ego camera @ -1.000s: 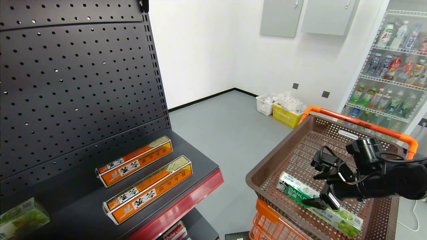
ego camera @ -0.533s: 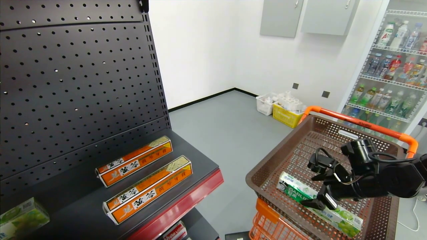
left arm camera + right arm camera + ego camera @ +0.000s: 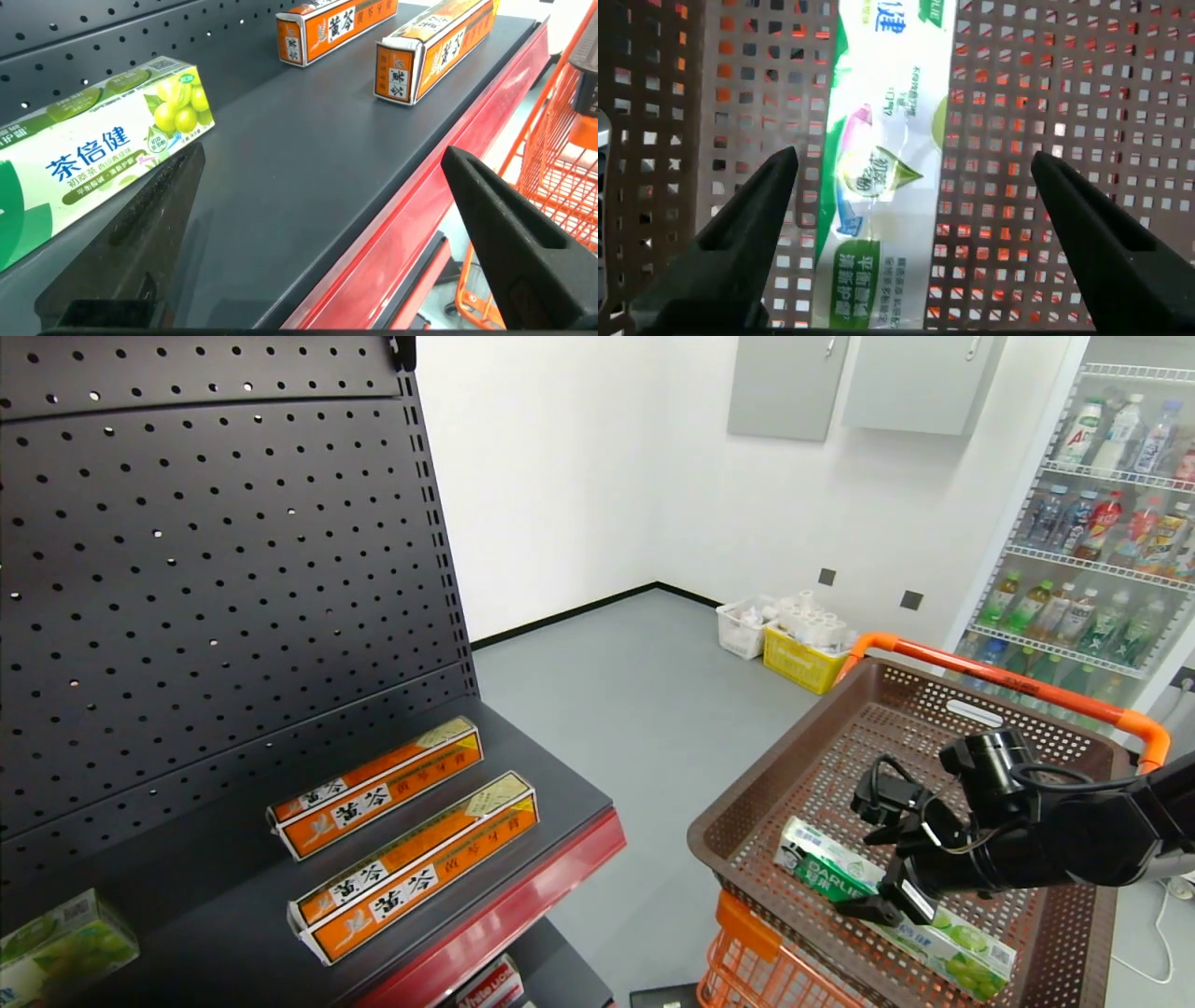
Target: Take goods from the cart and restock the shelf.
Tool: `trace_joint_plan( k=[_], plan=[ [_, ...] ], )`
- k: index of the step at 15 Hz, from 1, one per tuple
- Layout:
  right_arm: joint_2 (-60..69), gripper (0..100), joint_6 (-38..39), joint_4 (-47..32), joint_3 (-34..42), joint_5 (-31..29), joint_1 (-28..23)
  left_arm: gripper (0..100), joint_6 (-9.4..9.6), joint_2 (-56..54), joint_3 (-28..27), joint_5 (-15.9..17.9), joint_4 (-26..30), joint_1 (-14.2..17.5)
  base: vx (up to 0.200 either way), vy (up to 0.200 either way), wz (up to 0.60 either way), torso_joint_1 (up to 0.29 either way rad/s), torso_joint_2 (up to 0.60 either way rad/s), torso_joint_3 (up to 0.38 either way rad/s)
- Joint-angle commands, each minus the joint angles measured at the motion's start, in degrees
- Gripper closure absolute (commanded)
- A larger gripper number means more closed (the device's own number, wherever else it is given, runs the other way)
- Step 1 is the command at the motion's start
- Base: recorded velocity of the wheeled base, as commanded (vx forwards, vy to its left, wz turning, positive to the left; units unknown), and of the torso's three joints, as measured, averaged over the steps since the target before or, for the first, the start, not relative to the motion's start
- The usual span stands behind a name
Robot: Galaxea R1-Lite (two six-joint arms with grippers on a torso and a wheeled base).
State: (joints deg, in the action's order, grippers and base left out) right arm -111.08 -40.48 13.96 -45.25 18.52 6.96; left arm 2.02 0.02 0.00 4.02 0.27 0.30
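A long green toothpaste box (image 3: pixel 896 910) lies flat in the brown cart basket (image 3: pixel 747 784). My right gripper (image 3: pixel 859 873) hangs open just above the box's left half, one finger on each side of it. The right wrist view looks straight down on that box (image 3: pixel 882 177), which lies lengthwise between the spread fingers (image 3: pixel 738 243) of the right gripper (image 3: pixel 915 159). My left gripper (image 3: pixel 327 154) is open and empty over the black shelf (image 3: pixel 308 140), beside another green box (image 3: pixel 93 177). Two orange boxes (image 3: pixel 373 784) (image 3: pixel 415 863) lie on the shelf (image 3: pixel 215 896).
A black pegboard panel (image 3: pixel 215 569) rises behind the shelf. The cart has an orange handle (image 3: pixel 1018 686) and an orange lower basket (image 3: pixel 775 971). A drinks fridge (image 3: pixel 1092 523) stands at the back right, and white and yellow bins (image 3: pixel 794 639) sit on the grey floor.
My right gripper has moved left and a little lower, closer to the green box in the cart, still open. The boxes on the shelf have not moved.
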Motion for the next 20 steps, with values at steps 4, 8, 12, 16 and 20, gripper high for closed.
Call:
trace_joint_plan(
  k=[4, 8, 12, 16, 20],
  plan=[
    [-1.6, 0, 0.0, 0.0, -0.2, 0.0, 0.9, 0, 0.0, 0.0, 0.0, 0.0, 0.0, 0.0, 0.0, 0.0, 0.0, 0.0, 0.0, 0.0],
    [-1.9, 100, -1.4, 0.1, -0.3, 0.0, 0.9, 0, 0.0, 0.0, 0.0, 0.0, 0.0, 0.0, 0.0, 0.0, 0.0, 0.0, 0.0, 0.0],
    [-1.8, 100, -1.7, 0.2, -0.1, -2.1, 0.7, 0, 0.0, 0.0, 0.0, 0.0, 0.0, 0.0, 0.0, 0.0, 0.0, 0.0, 0.0, 0.0],
    [-0.9, 100, -1.4, 2.9, 0.1, -1.6, 0.5, 0, 0.0, 0.0, 0.0, 0.0, 0.0, 0.0, 0.0, 0.0, 0.0, 0.0, 0.0, 0.0],
    [1.5, 100, -1.3, 3.2, -0.5, -1.6, 0.2, 0, 0.0, 0.0, 0.0, 0.0, 0.0, 0.0, 0.0, 0.0, 0.0, 0.0, 0.0, 0.0]
  ],
)
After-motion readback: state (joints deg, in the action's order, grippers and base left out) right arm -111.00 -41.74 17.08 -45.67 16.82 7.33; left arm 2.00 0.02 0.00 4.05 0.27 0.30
